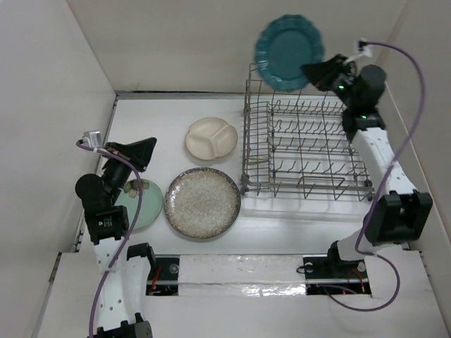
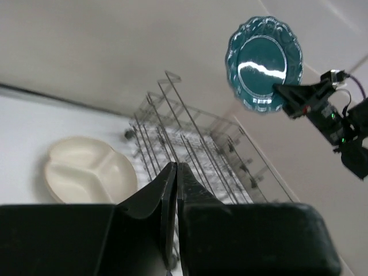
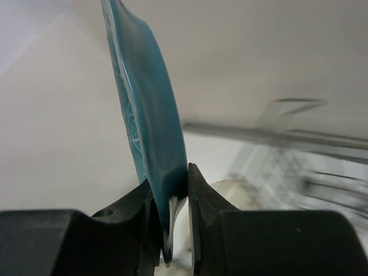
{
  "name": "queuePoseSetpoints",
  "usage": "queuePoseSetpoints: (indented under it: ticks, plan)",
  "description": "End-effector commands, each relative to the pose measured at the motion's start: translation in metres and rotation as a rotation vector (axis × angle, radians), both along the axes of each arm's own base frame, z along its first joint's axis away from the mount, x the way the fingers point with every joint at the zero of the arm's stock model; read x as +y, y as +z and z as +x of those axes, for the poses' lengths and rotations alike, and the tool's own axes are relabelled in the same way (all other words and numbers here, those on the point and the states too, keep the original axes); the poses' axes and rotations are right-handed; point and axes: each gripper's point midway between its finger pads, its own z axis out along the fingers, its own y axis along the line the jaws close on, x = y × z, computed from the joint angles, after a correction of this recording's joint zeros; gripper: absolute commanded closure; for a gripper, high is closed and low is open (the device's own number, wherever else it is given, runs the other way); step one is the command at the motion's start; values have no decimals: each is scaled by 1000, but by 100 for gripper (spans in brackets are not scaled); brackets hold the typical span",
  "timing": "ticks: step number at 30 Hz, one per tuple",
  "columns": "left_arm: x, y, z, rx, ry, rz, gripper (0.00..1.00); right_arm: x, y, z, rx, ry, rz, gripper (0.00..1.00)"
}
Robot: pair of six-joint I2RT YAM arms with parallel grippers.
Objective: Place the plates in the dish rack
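The dish rack (image 1: 306, 148) stands bare on the right of the worktop (image 1: 162, 120), and above its far left corner the small teal plate (image 1: 289, 51) hangs upright, pinched only at its rim by the closed right gripper (image 1: 311, 71). So slim a hold could let it swivel or slip and strike the tines (image 1: 310, 134). The left gripper (image 1: 148, 146), closed on nothing, hovers by the mint plate (image 1: 146, 208).

teal plate (image 1: 289, 53): I see it shiny and smooth, light glints on it.
dish rack (image 1: 306, 144): thin grey metal wire, a little shiny.
speckled plate (image 1: 202, 203): dotty, looks grainy to me.
cream plate (image 1: 211, 137): smooth and dull.
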Motion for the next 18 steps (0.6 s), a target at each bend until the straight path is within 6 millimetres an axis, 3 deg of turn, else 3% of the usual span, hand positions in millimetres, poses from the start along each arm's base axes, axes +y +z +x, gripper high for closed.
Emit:
queuePoseSetpoints:
  ticks: [1, 2, 3, 5, 6, 7, 8, 10, 14, 15, 17, 18]
  plan:
    - [-32, -27, -12, 17, -186, 20, 100, -135, 57, -22, -164, -485, -72, 100]
    - [-37, -28, -13, 16, -206, 27, 100, -148, 67, -31, -199, -521, -97, 100]
    - [-42, -37, -13, 32, -225, 30, 100, -173, 49, -32, -142, -628, -115, 100]
    - [-54, -48, -15, 56, -285, 43, 100, -203, 51, -52, -153, -770, -157, 100]
    - [-57, -57, -14, 73, -299, 66, 100, -232, 48, -60, -139, -918, -153, 100]
    - [-61, -63, -15, 85, -321, 80, 100, -240, 34, -63, -118, -964, -165, 100]
    - [-62, -67, -16, 94, -330, 88, 100, -256, 36, -72, -135, -1021, -176, 100]
    - [-68, -74, -23, 113, -386, 99, 100, -271, 30, -78, -137, -1092, -195, 100]
    - [-79, -72, -35, 91, -458, 91, 95, -297, 27, -78, -158, -1177, -349, 100]
    - [-81, -67, -37, 71, -470, 94, 94, -300, 12, -68, -107, -1150, -395, 100]
    - [-82, -65, -39, 71, -487, 94, 93, -317, 10, -68, -72, -1165, -470, 100]
    - [-83, -65, -40, 73, -494, 93, 92, -321, 0, -68, -35, -1161, -502, 100]
